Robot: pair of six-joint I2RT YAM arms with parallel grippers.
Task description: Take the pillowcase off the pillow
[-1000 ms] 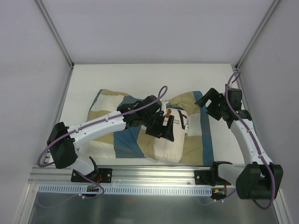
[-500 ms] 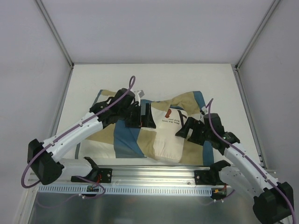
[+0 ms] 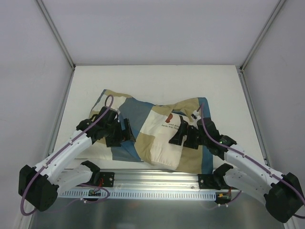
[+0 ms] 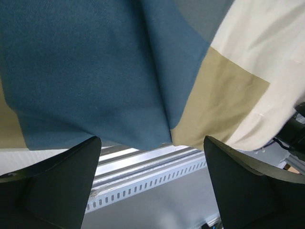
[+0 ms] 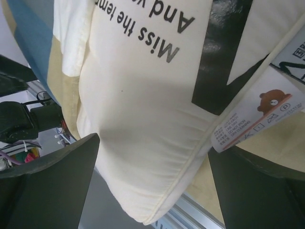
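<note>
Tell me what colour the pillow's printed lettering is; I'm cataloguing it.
Black lettering on the cream pillow, clearest in the right wrist view.

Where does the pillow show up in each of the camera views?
Top external: the pillow lies at centre, partly covered by the pillowcase.
Left wrist: cream cloth at the right edge; cannot tell whether it is pillow or pillowcase.
Right wrist: the pillow fills the middle, print showing.
Shared landmark: the metal rail at the table's near edge.
</note>
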